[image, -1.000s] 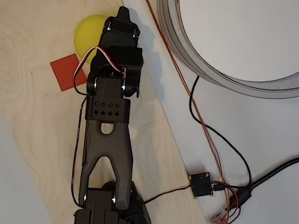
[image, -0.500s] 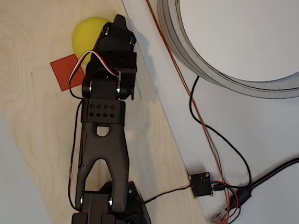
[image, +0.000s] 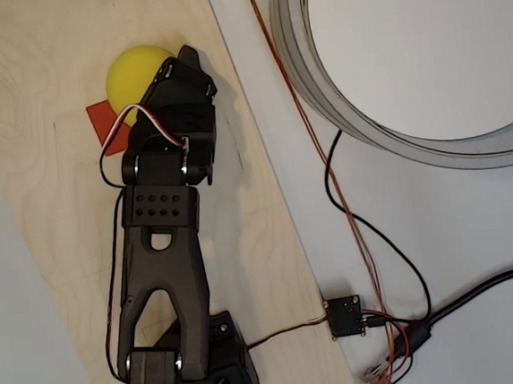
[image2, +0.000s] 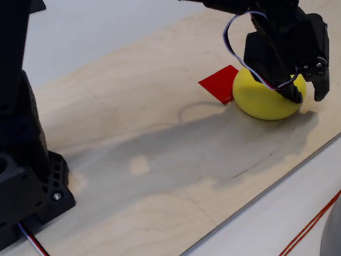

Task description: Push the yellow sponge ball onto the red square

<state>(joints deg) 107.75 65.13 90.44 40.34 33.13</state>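
The yellow sponge ball (image: 131,73) rests on the wooden board, and its lower edge overlaps the top of the red square (image: 100,121). In the fixed view the ball (image2: 262,100) covers the right corner of the red square (image2: 218,82). My black gripper (image: 184,56) leans against the ball's right side with its jaws drawn to a single tip and nothing held. In the fixed view the gripper (image2: 311,92) hangs over the ball's top and far side. The arm hides part of the square and part of the ball from overhead.
The wooden board (image: 51,201) runs diagonally, and its right edge lies close beside the gripper. A large grey round drum (image: 318,79) stands on the white table at the upper right. Cables and a small connector block (image: 346,316) lie lower right. The arm's base (image2: 2,186) sits on the board.
The arm has swung left, and the gripper has pushed the ball left and slightly towards the red square. The ball's edge now overlaps the square.
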